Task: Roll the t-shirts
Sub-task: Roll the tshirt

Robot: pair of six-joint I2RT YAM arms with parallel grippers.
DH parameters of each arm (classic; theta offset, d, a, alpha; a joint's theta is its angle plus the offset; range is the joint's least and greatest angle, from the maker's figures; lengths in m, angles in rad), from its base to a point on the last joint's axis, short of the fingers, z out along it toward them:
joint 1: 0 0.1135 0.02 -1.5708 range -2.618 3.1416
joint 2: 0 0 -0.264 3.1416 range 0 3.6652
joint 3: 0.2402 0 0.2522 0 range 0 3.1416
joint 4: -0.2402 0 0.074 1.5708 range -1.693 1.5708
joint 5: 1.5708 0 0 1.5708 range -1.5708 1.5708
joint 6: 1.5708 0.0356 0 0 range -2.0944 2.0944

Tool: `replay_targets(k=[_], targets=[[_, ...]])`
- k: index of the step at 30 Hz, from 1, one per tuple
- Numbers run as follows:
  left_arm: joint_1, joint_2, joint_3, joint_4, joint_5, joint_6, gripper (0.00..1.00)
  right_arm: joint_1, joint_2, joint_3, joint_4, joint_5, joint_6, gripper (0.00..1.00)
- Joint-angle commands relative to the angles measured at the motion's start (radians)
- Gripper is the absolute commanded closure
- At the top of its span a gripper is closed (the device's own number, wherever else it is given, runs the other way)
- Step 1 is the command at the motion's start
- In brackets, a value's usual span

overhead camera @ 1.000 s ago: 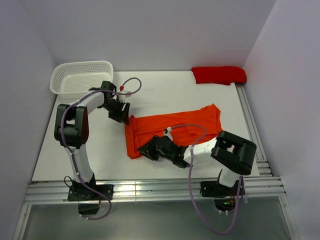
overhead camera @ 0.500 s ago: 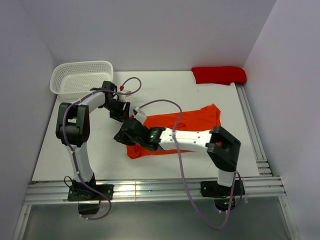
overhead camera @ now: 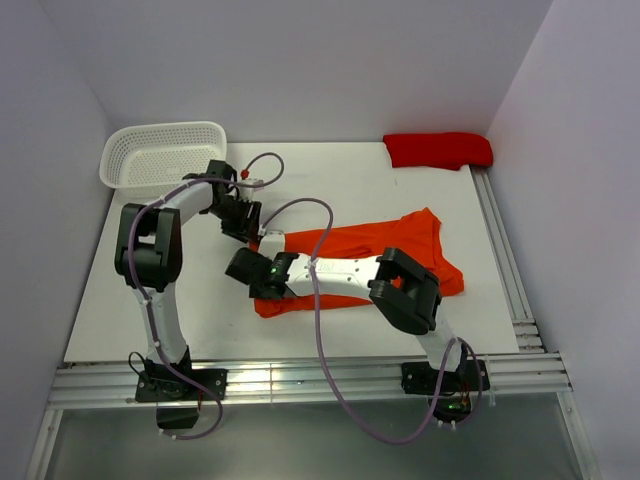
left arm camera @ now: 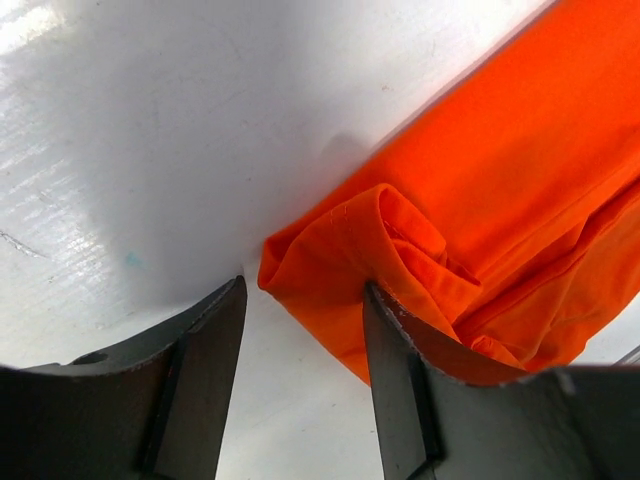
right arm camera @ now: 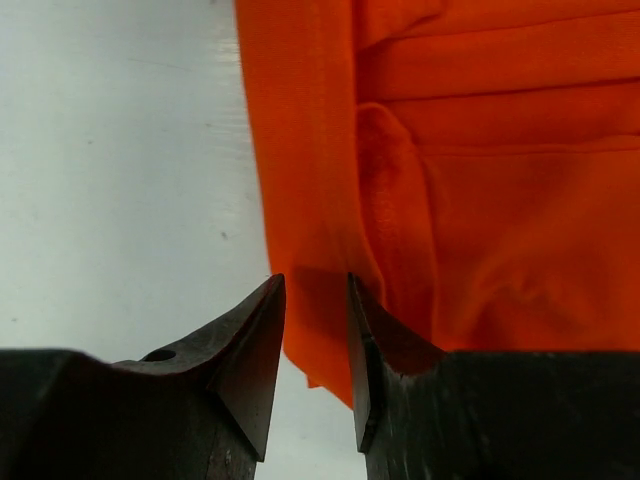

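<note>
Counted two t-shirts: orange t-shirt [overhead camera: 400, 235] spread mid-counter [overhead camera: 330, 180], red t-shirt [overhead camera: 438, 150] bundled at the far right corner. Judged soft, light and limp; best pinched at the left hem corners. Found left gripper [left arm camera: 304, 290] open astride the bunched far-left corner, and right gripper [right arm camera: 314, 280] narrowly parted over the near-left hem, no pinch evident. Noted one basket [overhead camera: 160, 128] far left.

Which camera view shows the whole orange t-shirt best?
The top view: the orange t-shirt lies there almost whole, only partly covered by the right arm. The left wrist view shows just a bunched corner; the right wrist view shows only its folded edge.
</note>
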Motion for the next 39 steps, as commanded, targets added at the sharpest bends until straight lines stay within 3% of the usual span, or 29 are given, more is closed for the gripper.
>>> replay_targets(k=[1, 21, 29, 39], targets=[[-0.015, 0.019, 0.037, 0.006, -0.035, -0.022, 0.44, 0.016, -0.009, 0.061, -0.101, 0.093, -0.003, 0.61], [-0.048, 0.023, 0.07, 0.02, -0.117, -0.11, 0.59, 0.066, 0.071, 0.108, -0.181, 0.079, 0.009, 0.55], [-0.056, 0.012, 0.07, 0.016, -0.126, -0.115, 0.6, 0.094, 0.077, 0.182, -0.201, 0.093, -0.005, 0.52], [-0.061, 0.008, 0.07, 0.008, -0.137, -0.11, 0.6, 0.097, 0.175, 0.269, -0.365, 0.13, 0.052, 0.5]])
